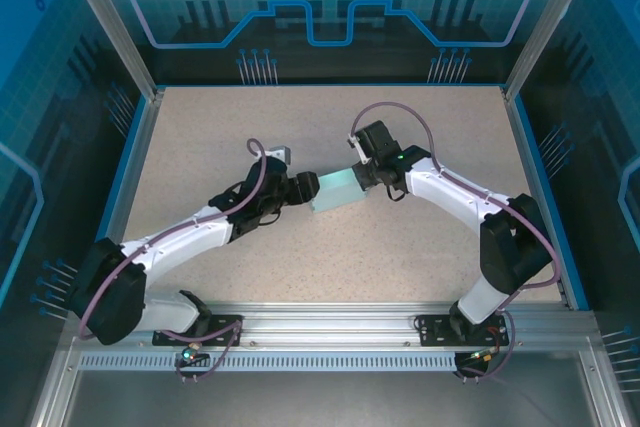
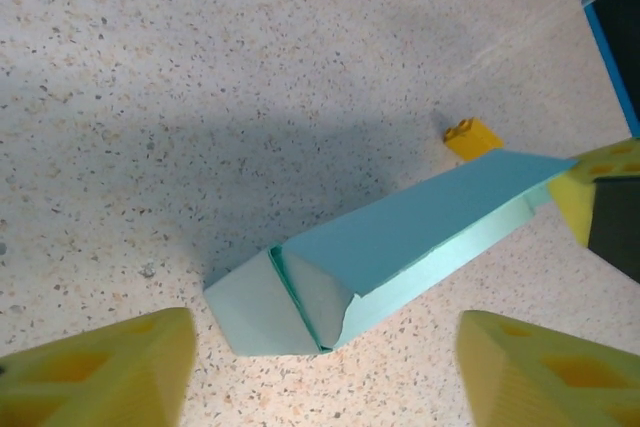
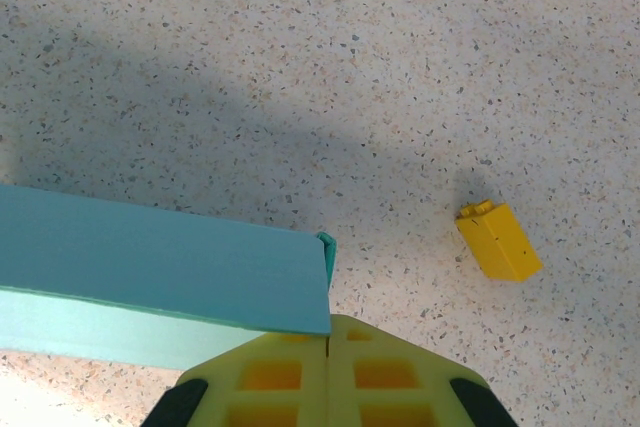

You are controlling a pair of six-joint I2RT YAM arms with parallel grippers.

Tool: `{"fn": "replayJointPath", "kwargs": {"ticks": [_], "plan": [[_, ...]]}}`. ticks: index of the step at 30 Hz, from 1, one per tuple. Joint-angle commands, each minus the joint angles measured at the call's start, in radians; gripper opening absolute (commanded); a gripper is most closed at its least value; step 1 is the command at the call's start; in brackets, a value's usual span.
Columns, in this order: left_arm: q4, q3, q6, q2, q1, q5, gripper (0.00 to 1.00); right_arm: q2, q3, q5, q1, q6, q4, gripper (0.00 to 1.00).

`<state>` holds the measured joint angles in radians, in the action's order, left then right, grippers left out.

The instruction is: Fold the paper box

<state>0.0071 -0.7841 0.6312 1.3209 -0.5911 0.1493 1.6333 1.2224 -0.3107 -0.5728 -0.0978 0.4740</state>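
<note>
The left arm (image 1: pixel 190 232) was stretched from its base at the near left corner diagonally to the middle of the speckled table (image 1: pixel 200 137), its forearm held low. The right arm (image 1: pixel 470 202) was raised to a bent elbow at the right and then reached leftward and down to the same spot, so that the two wrists faced each other. Between them lay the paper box (image 1: pixel 335 193), pale blue, near the middle of the table.

From overhead, the left gripper (image 1: pixel 303 190) was seen at the box's left end and the right gripper (image 1: pixel 361 183) at its other end, but the fingers were not resolved there. In the left wrist view the left gripper (image 2: pixel 320 377) was shown spread wide, a yellow finger (image 2: pixel 100 372) at each lower corner, with the near end of the box (image 2: pixel 400 242) lying between and just ahead of them, untouched; a flap was seen folded across that end. In the right wrist view the right gripper (image 3: pixel 330 377) was shown with its fingers pressed together, the corner of the box's top panel (image 3: pixel 150 267) caught at their seam. A small yellow block (image 3: pixel 498 240) was also seen in both wrist views, on the table just beside the box's far end and apart from it.
</note>
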Motion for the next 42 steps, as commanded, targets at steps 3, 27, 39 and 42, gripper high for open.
{"fn": "replayJointPath", "kwargs": {"ticks": [3,27,39,42], "plan": [[0.048,-0.01,0.059,0.028,0.076,-0.13,0.81,-0.002,-0.017,-0.004,-0.02,-0.004,0.058,0.04],[0.145,0.037,0.142,0.191,0.101,-0.275,0.71,0.003,-0.023,-0.004,-0.026,-0.012,0.051,0.05],[0.152,0.083,0.129,0.206,0.067,-0.196,0.62,-0.013,-0.024,-0.001,-0.026,-0.01,0.064,0.13],[0.148,0.082,0.122,0.209,0.066,-0.19,0.61,-0.025,-0.023,-0.005,-0.027,-0.002,0.075,0.17]]}}
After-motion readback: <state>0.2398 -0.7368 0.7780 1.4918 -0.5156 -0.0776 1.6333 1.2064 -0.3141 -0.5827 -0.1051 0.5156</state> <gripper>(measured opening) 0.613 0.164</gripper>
